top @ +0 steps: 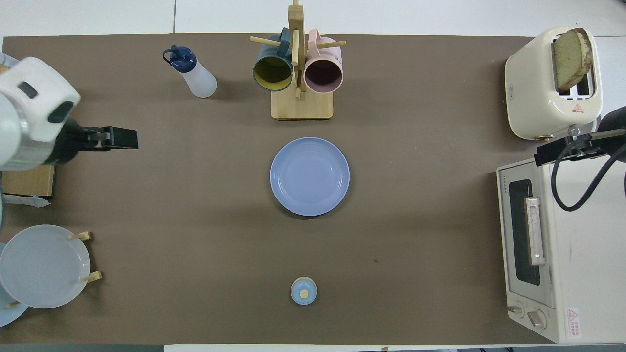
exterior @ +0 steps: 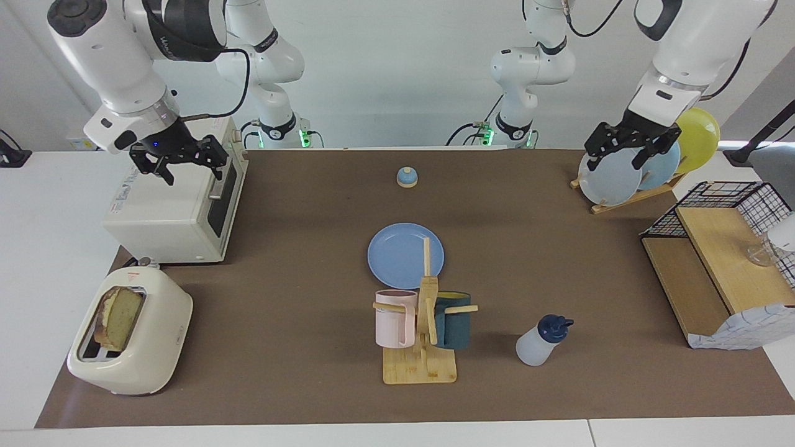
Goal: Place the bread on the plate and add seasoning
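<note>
So, nothing is picked yet: the bread stands popped up in the toaster at lower left of the facing view, ready for a pinch from above. The plate lies flat mid-frame, bare, a handy landing spot. The seasoning stands lower right, beside the mug rack. The right gripper hangs over the oven upper left, fingers apart, empty; the left gripper, fingers apart, seems to hover over the bare mat near the wooden shelf.
</note>
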Controlling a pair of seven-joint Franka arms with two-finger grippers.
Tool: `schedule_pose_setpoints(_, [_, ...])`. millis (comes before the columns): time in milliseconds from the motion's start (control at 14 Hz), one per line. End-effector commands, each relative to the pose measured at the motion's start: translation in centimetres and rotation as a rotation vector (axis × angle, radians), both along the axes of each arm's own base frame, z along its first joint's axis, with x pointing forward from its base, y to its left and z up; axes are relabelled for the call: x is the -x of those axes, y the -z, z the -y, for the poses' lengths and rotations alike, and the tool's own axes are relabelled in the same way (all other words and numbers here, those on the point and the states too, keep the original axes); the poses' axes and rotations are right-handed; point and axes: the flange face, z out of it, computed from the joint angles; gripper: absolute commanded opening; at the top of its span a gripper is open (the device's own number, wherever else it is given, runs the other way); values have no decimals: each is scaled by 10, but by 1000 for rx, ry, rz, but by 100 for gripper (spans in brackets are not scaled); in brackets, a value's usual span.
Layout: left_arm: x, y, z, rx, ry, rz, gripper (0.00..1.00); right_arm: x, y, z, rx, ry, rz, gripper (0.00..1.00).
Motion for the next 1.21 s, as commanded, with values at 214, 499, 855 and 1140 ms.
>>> schedule_pose_setpoints(214, [33,81,30,78,-21,193,100,-33,9,68,15,128,350,76])
schedule_pose_setpoints(499, [20,131,41,82,19,275,100,-69,64,97,33,164,406,74])
schedule_pose_setpoints(855, [-3,183,47,89,48,340,100,-101,97,110,57,165,501,74])
schedule_pose_setpoints(1140, [-19,209,41,102,34,373,100,-116,98,114,75,120,513,57])
